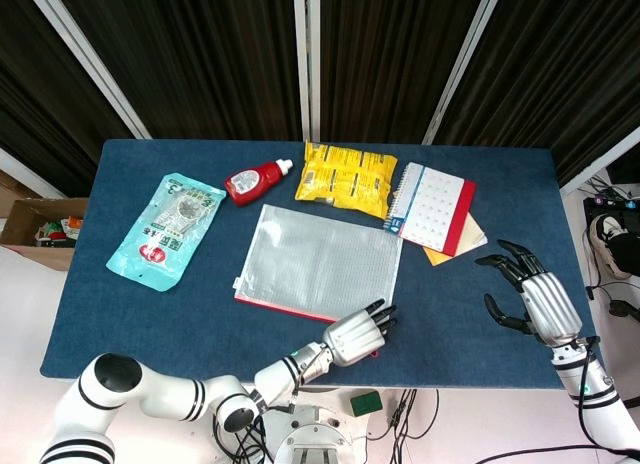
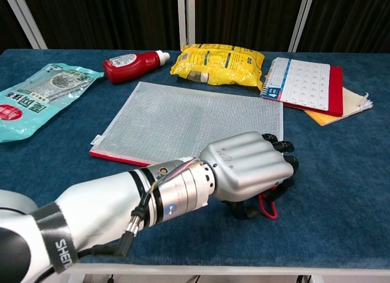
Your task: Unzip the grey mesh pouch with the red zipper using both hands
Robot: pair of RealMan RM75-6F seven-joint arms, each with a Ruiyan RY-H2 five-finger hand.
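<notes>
Pouch [image 2: 189,115]: grey mesh, lying flat mid-desk, red zipper [image 2: 131,158] along its near edge
Zipper pull [image 2: 266,205]: red cord loop at the pouch's near right corner, showing under the left hand
Left hand [image 2: 247,170]: knuckles up over that corner, fingers curled down; whether it pinches the pull I cannot tell
Right hand [image 1: 527,296]: over the desk's right edge, well apart from the pouch, fingers spread, holding nothing
Writing: arm strap reads "SHEN…"; teal packet [image 2: 36,96] carries Chinese characters
Desk [image 1: 150,304]: blue cloth
</notes>
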